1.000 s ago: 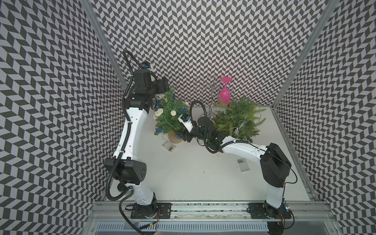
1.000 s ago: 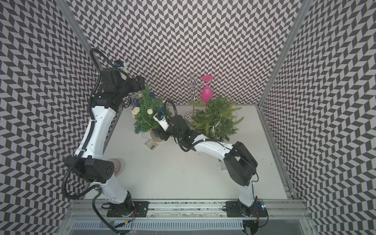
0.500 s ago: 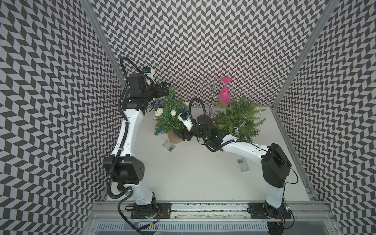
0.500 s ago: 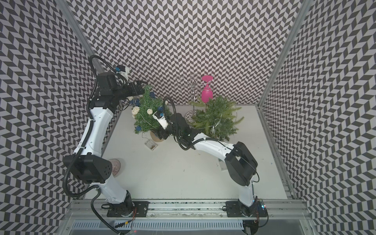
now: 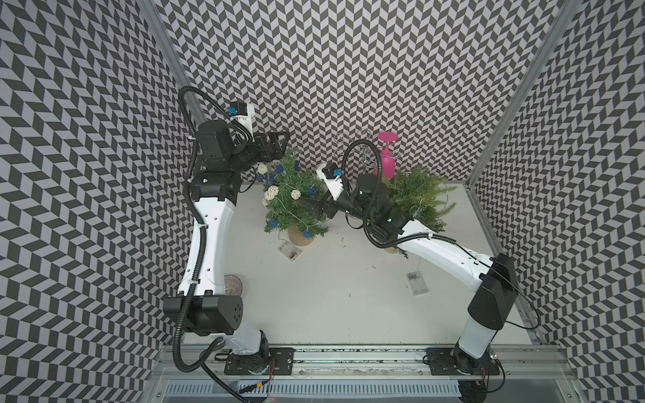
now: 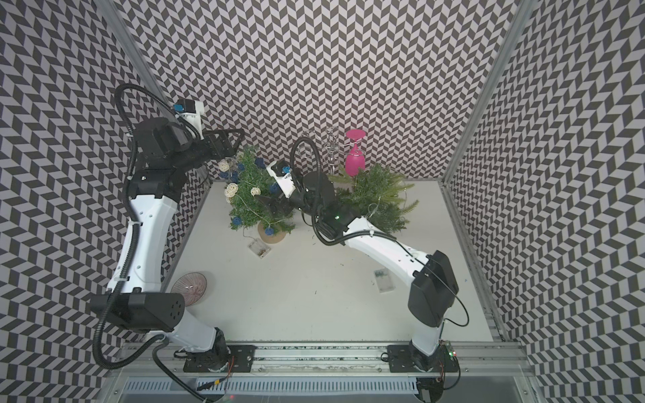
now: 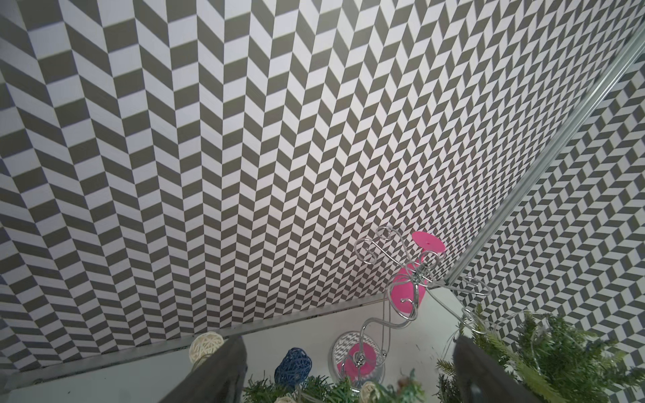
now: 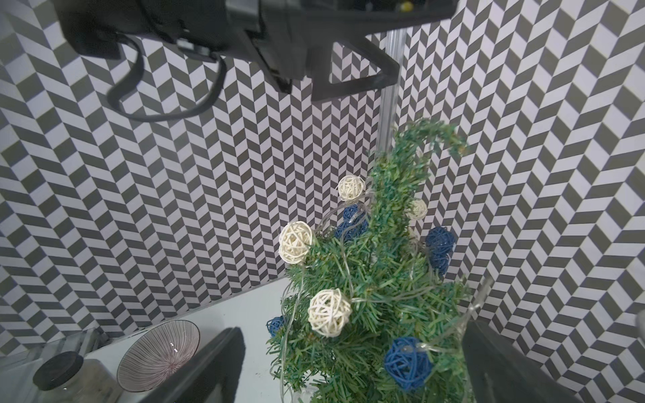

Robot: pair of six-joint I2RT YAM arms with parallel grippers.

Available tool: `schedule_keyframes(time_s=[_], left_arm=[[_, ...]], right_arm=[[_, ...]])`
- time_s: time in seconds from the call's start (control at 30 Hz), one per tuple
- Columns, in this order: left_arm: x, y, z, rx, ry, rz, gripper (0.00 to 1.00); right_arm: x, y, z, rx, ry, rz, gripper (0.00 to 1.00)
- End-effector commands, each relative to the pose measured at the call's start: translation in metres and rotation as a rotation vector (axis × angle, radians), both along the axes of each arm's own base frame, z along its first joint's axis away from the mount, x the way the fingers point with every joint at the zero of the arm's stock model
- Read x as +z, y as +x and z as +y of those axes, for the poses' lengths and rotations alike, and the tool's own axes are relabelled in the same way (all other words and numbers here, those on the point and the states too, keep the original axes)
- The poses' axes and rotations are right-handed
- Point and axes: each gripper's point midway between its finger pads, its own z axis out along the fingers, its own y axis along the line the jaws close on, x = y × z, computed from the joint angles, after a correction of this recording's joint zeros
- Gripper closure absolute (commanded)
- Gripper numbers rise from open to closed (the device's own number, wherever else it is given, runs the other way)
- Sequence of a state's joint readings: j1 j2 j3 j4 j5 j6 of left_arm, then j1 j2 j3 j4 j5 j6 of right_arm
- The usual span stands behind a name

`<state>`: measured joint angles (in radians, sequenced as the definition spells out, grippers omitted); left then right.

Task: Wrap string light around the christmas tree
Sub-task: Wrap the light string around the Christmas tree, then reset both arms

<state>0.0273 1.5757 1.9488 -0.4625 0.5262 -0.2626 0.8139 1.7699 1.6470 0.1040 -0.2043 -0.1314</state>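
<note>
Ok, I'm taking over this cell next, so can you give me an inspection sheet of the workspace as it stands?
Surface: white tabletop, a few small specks.
Job's things: christmas tree upright, string light of white and blue balls draped on it; its clear battery box lies on the table beside it.
Clutter: second tree, second battery box, pink glass hung on a wire rack, bowl, jar.
Grippers: left gripper open, above the treetop; right gripper open, among the branches.
Cables: black conduit looped over each arm.
Surroundings: chevron walls on three sides; rail in front.
</note>
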Motion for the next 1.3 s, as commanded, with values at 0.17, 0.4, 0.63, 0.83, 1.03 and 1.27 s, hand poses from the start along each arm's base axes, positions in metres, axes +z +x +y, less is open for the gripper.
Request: schedule_keyframes(time_s=[0.17, 0.4, 0.63, 0.83, 1.03, 1.27], left_arm=[[0.046, -0.053, 0.003, 0.025, -0.086, -0.162, 0.06], [0.055, -0.126, 0.026, 0.197, -0.092, -0.319, 0.01], [0.021, -0.165, 0.016, 0.134, -0.103, -0.312, 0.01], [-0.042, -0.158, 0.059, 0.398, -0.12, -0.213, 0.01], [-0.105, -0.164, 0.097, 0.624, -0.105, -0.126, 0.01], [-0.122, -0.182, 0.129, 0.815, -0.099, -0.103, 0.01]], right_arm=[[0.036, -0.014, -0.024, -0.01, 0.062, -0.056, 0.01], [0.09, -0.05, -0.062, -0.015, 0.148, -0.124, 0.01], [0.14, -0.086, -0.126, -0.105, 0.227, -0.168, 0.01], [0.129, -0.047, -0.241, -0.455, 0.295, -0.101, 0.01], [0.052, -0.007, -0.375, -0.781, 0.351, 0.12, 0.01], [-0.014, -0.003, -0.433, -0.983, 0.321, 0.205, 0.01]])
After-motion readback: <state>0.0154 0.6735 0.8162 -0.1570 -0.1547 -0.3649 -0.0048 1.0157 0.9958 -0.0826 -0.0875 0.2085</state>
